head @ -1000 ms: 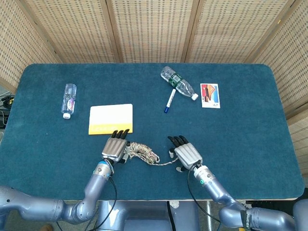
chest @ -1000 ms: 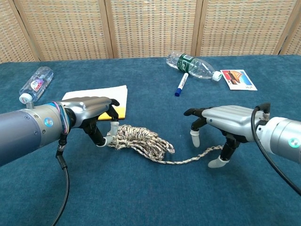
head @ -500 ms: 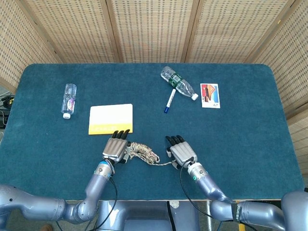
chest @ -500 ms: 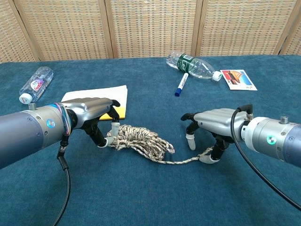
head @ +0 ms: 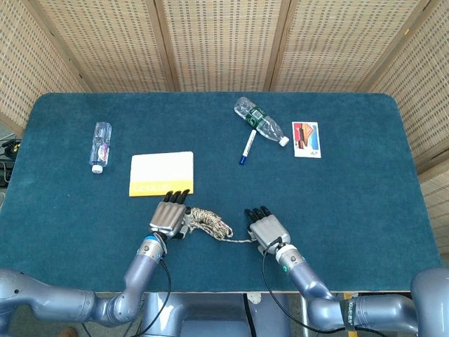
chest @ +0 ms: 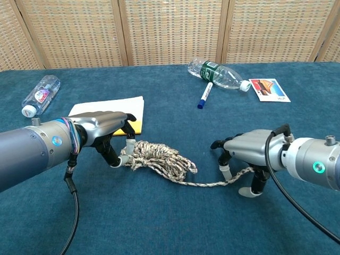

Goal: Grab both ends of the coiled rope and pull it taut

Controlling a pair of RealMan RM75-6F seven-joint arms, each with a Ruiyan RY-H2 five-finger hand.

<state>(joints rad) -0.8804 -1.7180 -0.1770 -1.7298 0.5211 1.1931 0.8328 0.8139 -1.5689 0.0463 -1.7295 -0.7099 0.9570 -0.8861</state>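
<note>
Nearest the table's front edge, both metal hands sit palm-down on the blue felt-like table [head: 337, 196], each with grey shells and dark fingertips. Right hand [chest: 249, 154] is over the rope's loose tail: its fingers point forward and lie side by side, thumb and one white-tipped finger reaching down to the cloth on either side of the thin strand. Whether they actually pinch the strand, cannot tell. Left hand [chest: 103, 127] has its fingers laid flat and close together, pointing forward, with its lower fingers curled down at the left end of the rope [chest: 159, 159]; they touch the coil, but a firm grip is not clear.

Rope is a speckled beige-brown braided cord, bunched in a loose oval coil between the two hands, nearer the left one. Coil's long axis runs left to right, slanting slightly toward the front on the right. A single slack strand trails from its right end to under the right hand.

Just behind the left hand lies a flat rectangular notepad [head: 161, 173], white with a yellow strip along the near edge. Farther back left, a small clear plastic bottle [head: 100, 146] lies on its side. Farther back right, a bigger clear bottle with a green label [head: 261, 123] lies diagonally, a white marker with blue cap [head: 247, 146] just beside it, and a colourful printed card [head: 306, 139] lies flat to the right.
</note>
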